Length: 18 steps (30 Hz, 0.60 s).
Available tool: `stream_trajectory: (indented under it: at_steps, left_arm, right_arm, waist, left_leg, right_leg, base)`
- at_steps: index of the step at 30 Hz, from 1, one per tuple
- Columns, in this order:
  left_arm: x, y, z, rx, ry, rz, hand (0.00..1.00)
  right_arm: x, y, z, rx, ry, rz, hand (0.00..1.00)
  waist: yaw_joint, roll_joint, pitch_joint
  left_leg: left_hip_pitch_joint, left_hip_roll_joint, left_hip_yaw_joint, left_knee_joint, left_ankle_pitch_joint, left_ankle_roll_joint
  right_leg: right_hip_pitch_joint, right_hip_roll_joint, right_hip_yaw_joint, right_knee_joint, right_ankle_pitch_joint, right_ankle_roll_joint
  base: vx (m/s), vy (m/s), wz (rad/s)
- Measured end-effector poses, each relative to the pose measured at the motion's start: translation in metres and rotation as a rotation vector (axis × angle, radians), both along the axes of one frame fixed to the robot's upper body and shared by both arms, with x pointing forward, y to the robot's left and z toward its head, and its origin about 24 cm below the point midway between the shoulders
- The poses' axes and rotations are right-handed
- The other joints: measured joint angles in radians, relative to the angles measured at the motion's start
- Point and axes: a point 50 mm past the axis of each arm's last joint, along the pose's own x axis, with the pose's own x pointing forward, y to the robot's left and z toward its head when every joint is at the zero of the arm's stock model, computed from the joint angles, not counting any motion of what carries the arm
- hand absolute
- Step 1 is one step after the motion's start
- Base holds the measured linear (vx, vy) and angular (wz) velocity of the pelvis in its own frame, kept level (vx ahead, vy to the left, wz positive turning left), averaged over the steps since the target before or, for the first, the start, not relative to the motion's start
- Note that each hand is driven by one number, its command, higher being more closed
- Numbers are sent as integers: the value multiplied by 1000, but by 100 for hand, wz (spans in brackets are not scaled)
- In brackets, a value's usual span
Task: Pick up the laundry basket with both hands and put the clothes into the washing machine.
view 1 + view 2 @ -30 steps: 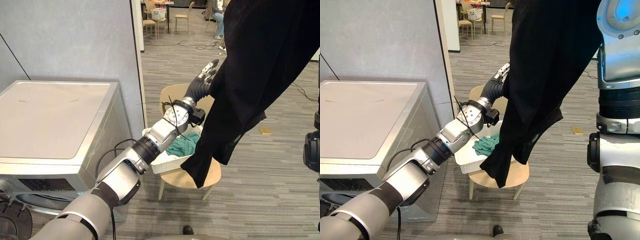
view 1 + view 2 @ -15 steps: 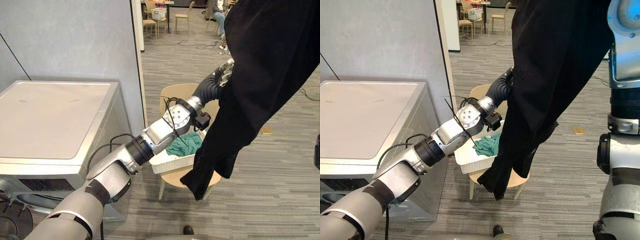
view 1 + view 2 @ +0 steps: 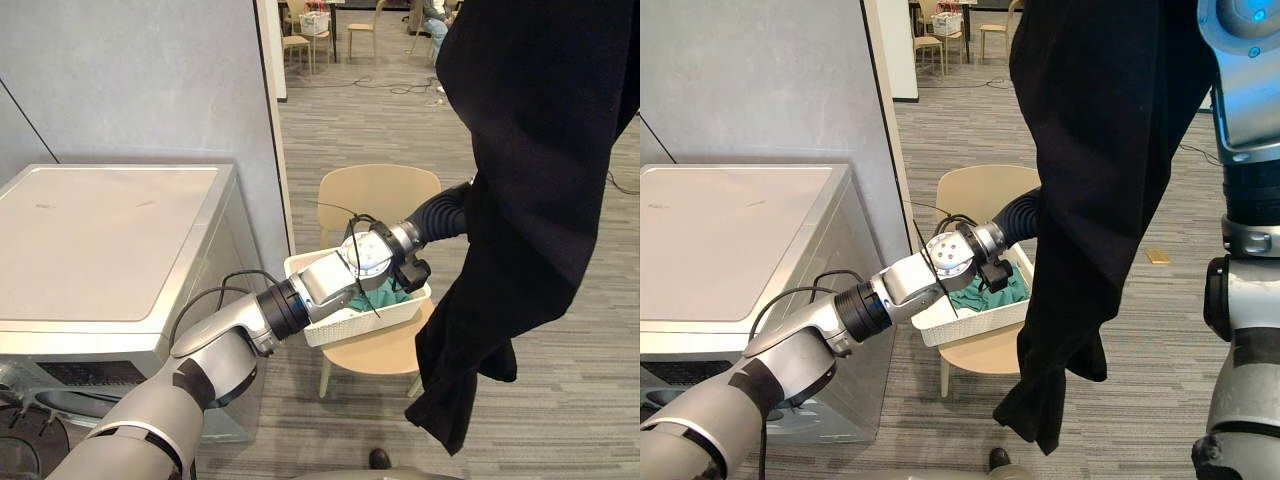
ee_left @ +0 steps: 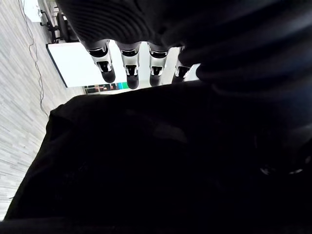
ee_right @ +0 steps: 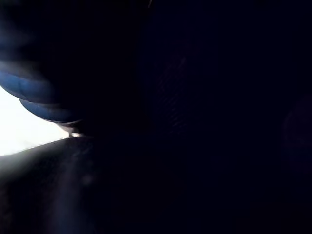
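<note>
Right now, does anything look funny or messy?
Yes. A big black garment dangles in the air beside the chair, not in the basket or washer. The left hand, fingers straight, is right by it.

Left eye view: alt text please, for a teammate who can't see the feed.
A large black garment hangs down the right side. The robot's left arm reaches across to it above a white laundry basket that holds teal cloth and sits on a wooden chair. A grey washing machine stands at the left.
</note>
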Motion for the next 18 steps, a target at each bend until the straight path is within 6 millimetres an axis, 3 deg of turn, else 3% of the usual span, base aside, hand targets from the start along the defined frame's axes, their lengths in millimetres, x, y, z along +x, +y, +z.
stream_trajectory:
  at_steps: [5, 9, 18]
  left_arm:
    - [3, -16, 10, 17, -14, -3, 0]
    - [7, -29, 30, 1, -38, 14, 0]
    - [18, -19, 74, -95, -100, 83, 0]
  right_arm:
    - [0, 9, -2, -37, 3, 14, 100]
    - [-4, 12, -2, -49, -14, 28, 100]
    - [-7, 9, 1, -47, -26, 18, 100]
  waist:
    - [-5, 2, 4]
    - [-19, 4, 14]
    - [-31, 13, 32]
  left_leg:
    - [7, -3, 25, 2, -10, 3]
    - [13, -5, 49, 2, -12, 4]
    - [25, -6, 65, 2, -17, 4]
  right_leg:
    - [-7, 2, 27, 1, 0, 1]
    - [-13, 3, 46, 2, -1, 3]
    - [-13, 6, 63, 3, -1, 4]
  base:
    - [-2, 7, -16]
    - [1, 6, -13]
    - [-1, 0, -7]
